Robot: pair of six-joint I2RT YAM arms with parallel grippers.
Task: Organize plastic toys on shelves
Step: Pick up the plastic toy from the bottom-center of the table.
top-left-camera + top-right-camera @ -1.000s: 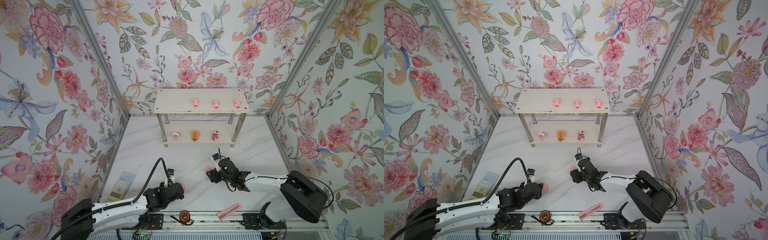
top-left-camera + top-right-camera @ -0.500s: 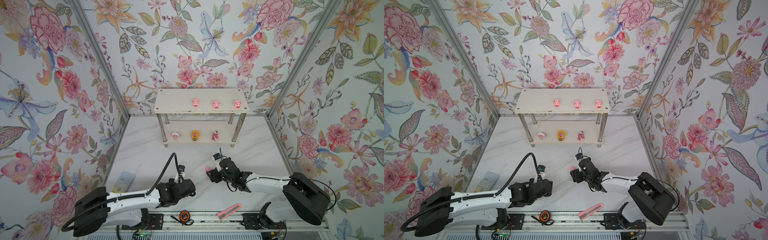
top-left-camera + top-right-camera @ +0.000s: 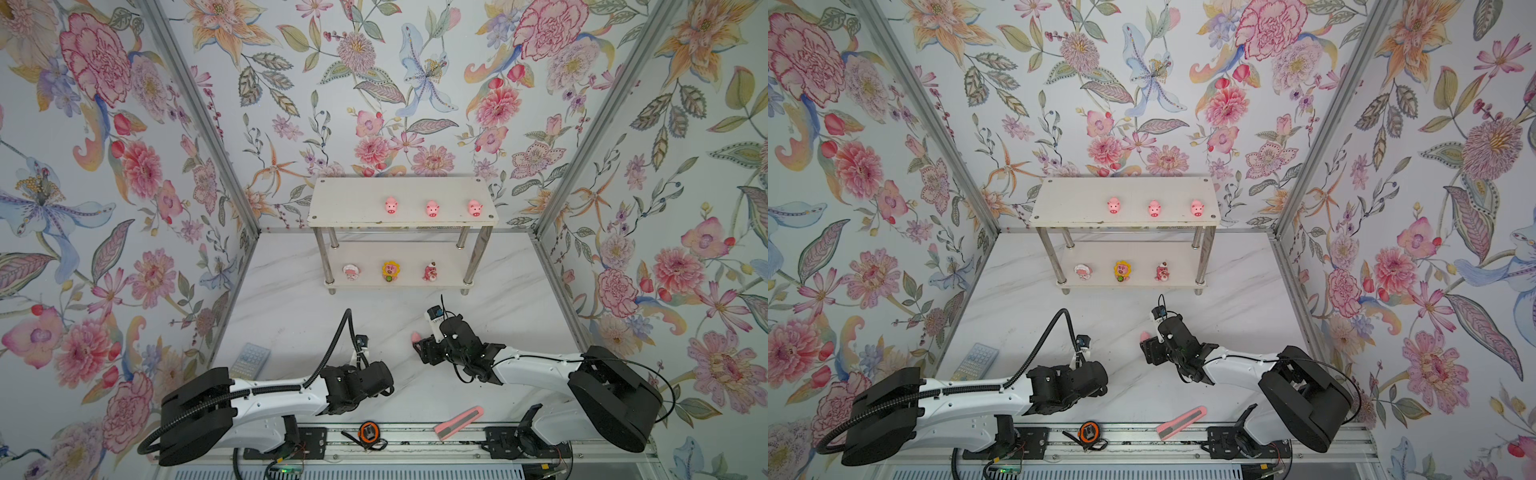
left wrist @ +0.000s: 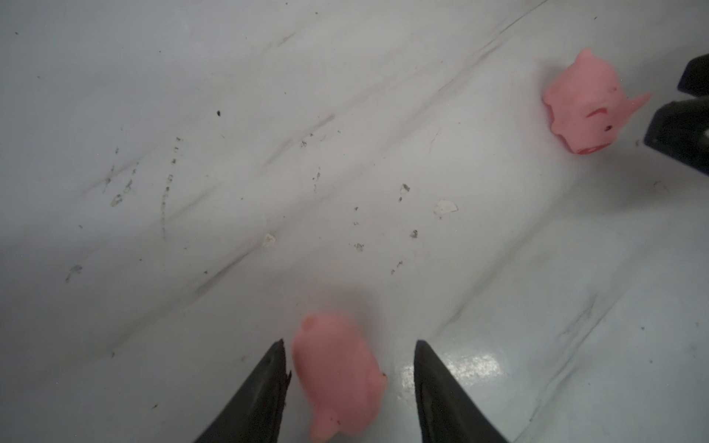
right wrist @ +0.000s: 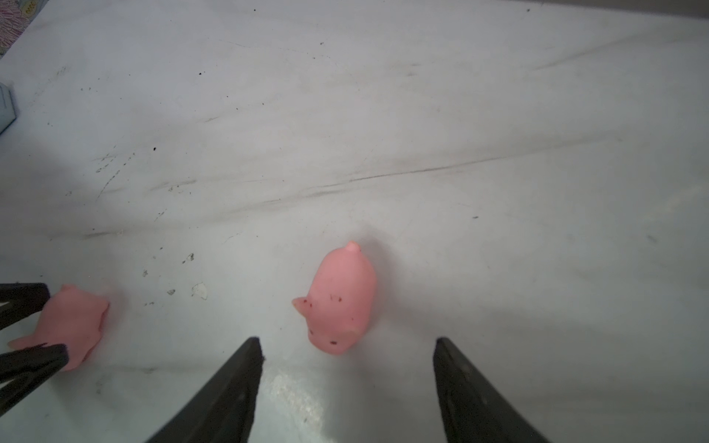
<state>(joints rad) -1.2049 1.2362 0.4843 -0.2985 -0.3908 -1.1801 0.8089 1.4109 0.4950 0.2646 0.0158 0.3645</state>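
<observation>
I count eight toys in total: five pigs and three character figurines.

Seen from above, the shelves point(image 3: 349, 203) stand at 12 o'clock on the counter point(image 3: 291, 291). It is one rack with two white boards and four chrome legs. On the upper board stand three pigs in a row toward the 3 o'clock end: the first pig point(image 3: 390, 205), the second pig point(image 3: 432, 208) and the third pig point(image 3: 474, 207). On the lower board stand the three figurines, from 9 to 3 o'clock: the whitish figurine point(image 3: 351, 272), the yellow-flower figurine point(image 3: 390, 271) and the red-pink figurine point(image 3: 430, 272).

Two pigs lie on the counter. The right pig point(image 5: 341, 303) lies near the middle of the counter. My right jaws are wide apart and come from about 4 o'clock. This pig is just at their tips and touches neither of them.

The left pig point(image 4: 337, 379) lies between 7 and 8 o'clock from the right pig, and in both top views my wrist hides it. My left jaws are apart around it. One of the fingers point(image 4: 264, 391) is right against it, and there is a clear gap to the other, so it is not clamped.

At the 6 o'clock edge lies one tape measure point(image 3: 368, 432), at 5 o'clock one pink-and-grey bar point(image 3: 459, 422), and at 8 o'clock one grey keypad point(image 3: 250, 361).
</observation>
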